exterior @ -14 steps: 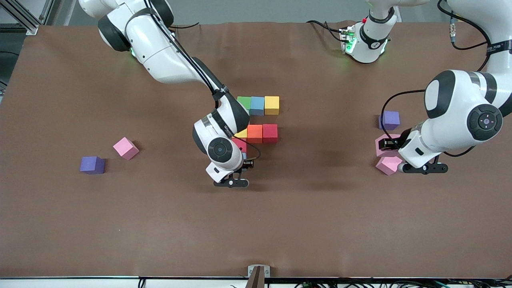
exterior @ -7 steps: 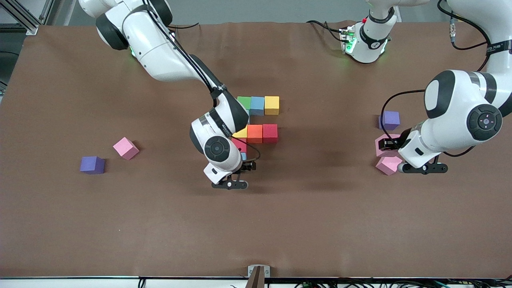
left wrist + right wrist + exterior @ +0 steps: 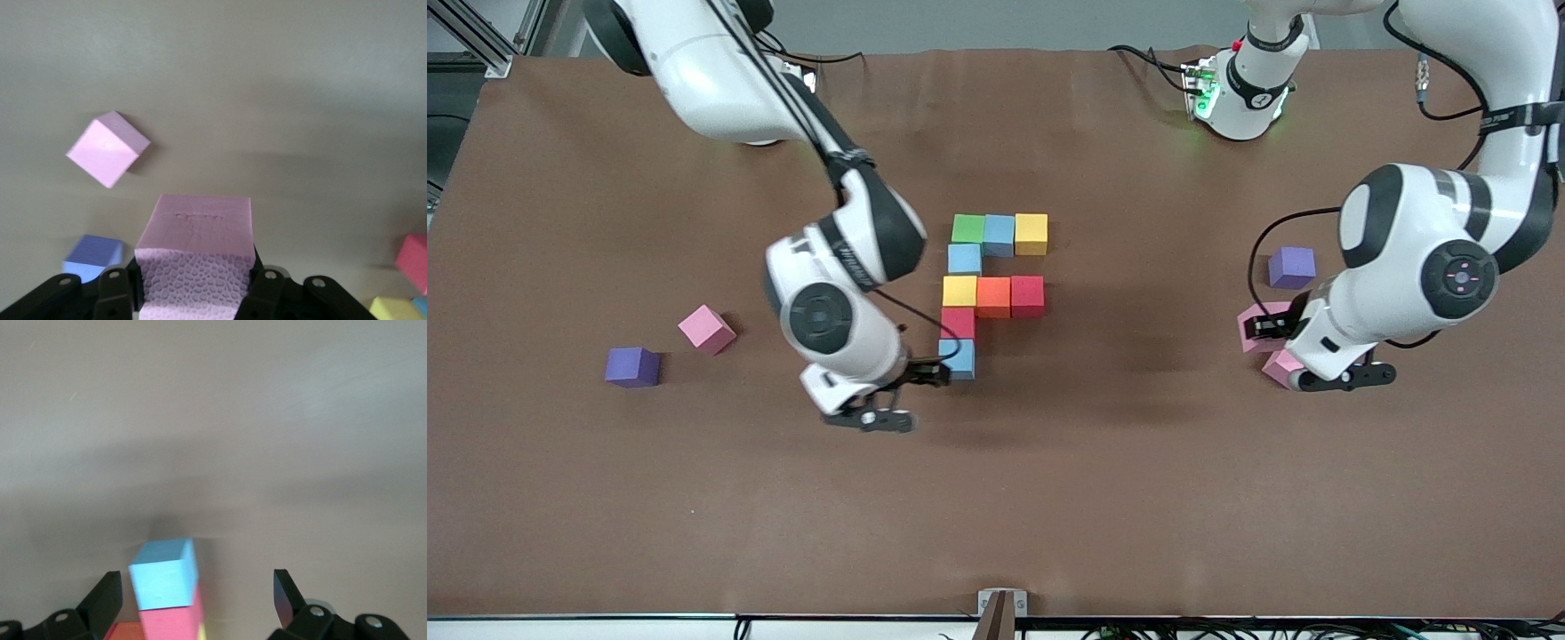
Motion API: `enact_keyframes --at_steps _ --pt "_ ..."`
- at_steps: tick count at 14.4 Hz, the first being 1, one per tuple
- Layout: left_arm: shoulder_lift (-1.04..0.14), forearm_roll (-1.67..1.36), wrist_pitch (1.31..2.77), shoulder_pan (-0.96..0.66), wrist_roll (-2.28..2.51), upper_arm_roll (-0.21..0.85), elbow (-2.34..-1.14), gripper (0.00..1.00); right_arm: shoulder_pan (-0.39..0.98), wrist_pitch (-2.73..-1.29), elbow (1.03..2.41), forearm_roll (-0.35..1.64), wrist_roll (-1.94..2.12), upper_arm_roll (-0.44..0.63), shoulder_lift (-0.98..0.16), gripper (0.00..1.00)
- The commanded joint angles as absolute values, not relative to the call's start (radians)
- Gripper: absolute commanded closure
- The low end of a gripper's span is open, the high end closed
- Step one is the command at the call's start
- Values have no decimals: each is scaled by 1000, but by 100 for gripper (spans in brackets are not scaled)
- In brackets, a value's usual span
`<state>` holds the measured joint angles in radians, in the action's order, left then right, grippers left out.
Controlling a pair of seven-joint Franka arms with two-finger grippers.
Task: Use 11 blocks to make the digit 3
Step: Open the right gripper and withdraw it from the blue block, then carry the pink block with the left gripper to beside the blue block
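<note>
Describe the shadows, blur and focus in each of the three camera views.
Front view: sharp except for the motion-blurred right arm, and evenly lit, with soft shadows on the brown table under both arms. Left wrist view: the held pink block shows crisp foam texture, the loose pink block casts a small shadow. Right wrist view: smeared and soft, the light blue block has fuzzy edges and a dim shadow.

From the front view you look down steeply from a high camera facing the robots, with the whole brown table [image 3: 1049, 498] in frame and both bases along its top edge. Your left wrist view sits close above the table, looking past that arm's own fingers [image 3: 110, 293] at a pink block [image 3: 197, 250]. Your right wrist view is equally close, over a light blue block [image 3: 163, 575] (the same one nearest you in the front view's central group).
</note>
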<state>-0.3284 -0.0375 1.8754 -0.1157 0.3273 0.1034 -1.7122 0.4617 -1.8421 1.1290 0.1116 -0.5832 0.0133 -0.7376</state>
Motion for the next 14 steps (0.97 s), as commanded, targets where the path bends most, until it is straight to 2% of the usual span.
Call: enact_keyframes --at_steps 1,6,9,11,14 --pt "-409 -63 1903 -179 483 101 -1629 58 341 -1792 1187 101 -578 0 -629 0" --pt "-575 -156 2037 -297 818 101 -1511 58 108 -1690 1221 57 -429 0 -454 0" --pt "-713 -156 2118 -394 1072 100 -1390 61 72 -1669 1271 55 -243 90 -362 0" --pt "-756 -158 2202 -434 1213 100 -1378 61 8 -1663 1317 61 -175 98 -280 0" --pt "-794 -158 2293 -498 1487 100 -1376 61 -61 -1579 1327 63 -91 75 -224 0"
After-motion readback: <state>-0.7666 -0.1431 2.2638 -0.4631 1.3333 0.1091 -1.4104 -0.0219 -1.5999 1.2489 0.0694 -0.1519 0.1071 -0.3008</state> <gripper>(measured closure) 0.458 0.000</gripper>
